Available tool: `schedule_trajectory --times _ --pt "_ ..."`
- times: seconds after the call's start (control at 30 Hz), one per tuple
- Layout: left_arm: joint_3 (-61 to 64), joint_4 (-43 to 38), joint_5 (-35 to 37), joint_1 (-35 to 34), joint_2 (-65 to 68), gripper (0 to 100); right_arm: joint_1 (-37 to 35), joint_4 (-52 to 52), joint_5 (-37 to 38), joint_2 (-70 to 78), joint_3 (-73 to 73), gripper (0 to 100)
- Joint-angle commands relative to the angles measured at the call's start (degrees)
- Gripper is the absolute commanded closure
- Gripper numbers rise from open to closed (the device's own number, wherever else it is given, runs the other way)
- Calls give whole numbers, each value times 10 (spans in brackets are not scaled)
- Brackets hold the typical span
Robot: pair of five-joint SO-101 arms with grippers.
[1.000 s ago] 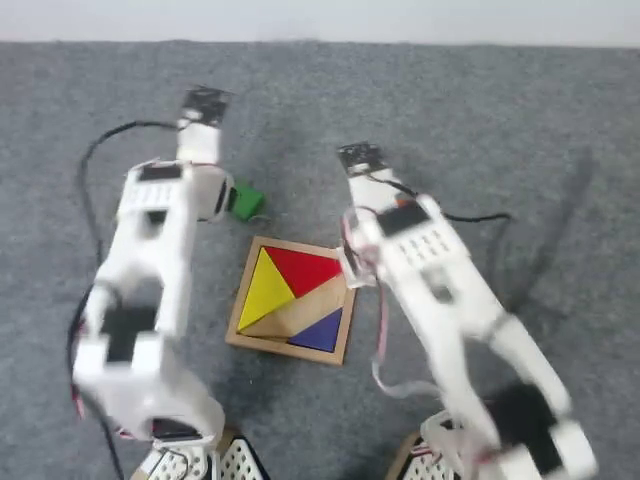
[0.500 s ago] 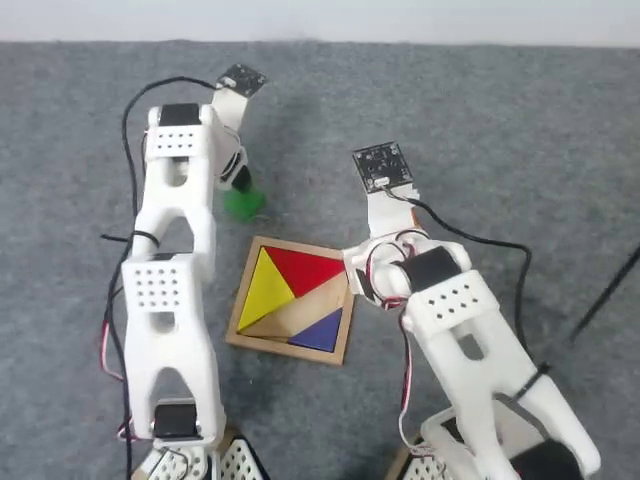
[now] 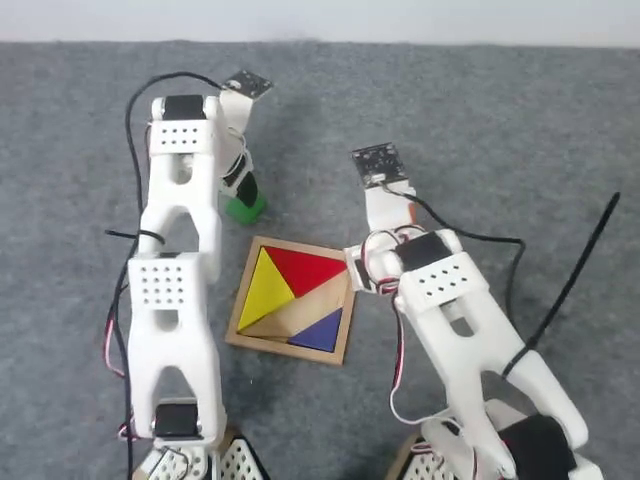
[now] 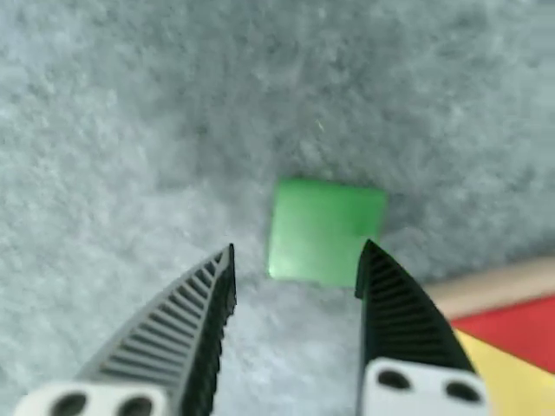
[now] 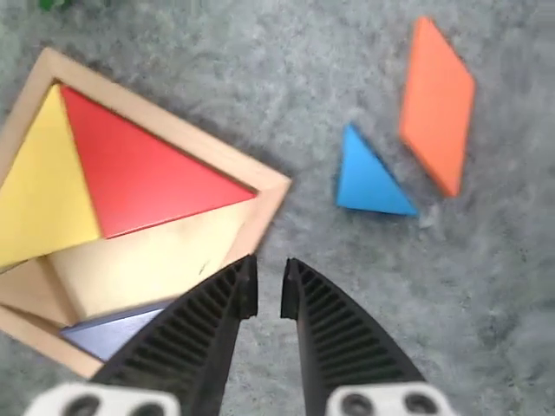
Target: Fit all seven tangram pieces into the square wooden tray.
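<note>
The square wooden tray (image 3: 289, 345) lies between the arms and holds a yellow triangle (image 3: 264, 288), a red triangle (image 3: 305, 268) and a purple triangle (image 3: 322, 330). A green square (image 4: 325, 230) lies on the carpet just past the tray's far left corner. My left gripper (image 4: 297, 251) hangs open right over it, one finger at each side. My right gripper (image 5: 269, 264) is shut and empty above the tray's right corner (image 5: 276, 185). Beyond it lie a light blue triangle (image 5: 368, 178) and an orange parallelogram (image 5: 438, 104).
Grey carpet (image 3: 500, 120) covers the whole table. Part of the tray floor (image 5: 147, 260) is bare wood. Black cables trail from both arms, one (image 3: 565, 290) looping out at the right. The arm bases stand at the near edge.
The left arm has barely moved, its gripper still over the green square. The right arm has barely moved, its gripper still by the tray's right corner.
</note>
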Motion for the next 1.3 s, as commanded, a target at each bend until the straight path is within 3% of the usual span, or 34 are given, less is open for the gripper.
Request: schedule_trajectory --times 0.0,0.13,0.37,0.97,1.27 --pt "101 -6 -4 22 -100 778 22 -6 7 -4 -47 937" --pt "164 -83 -1 25 -100 778 27 15 7 -4 -55 937" --pt "127 -113 -1 16 -33 778 26 19 7 -4 -56 937" --pt "-161 6 -5 15 134 734 25 21 9 -4 -56 937" --pt "-111 23 39 18 118 733 25 22 10 -5 -56 937"
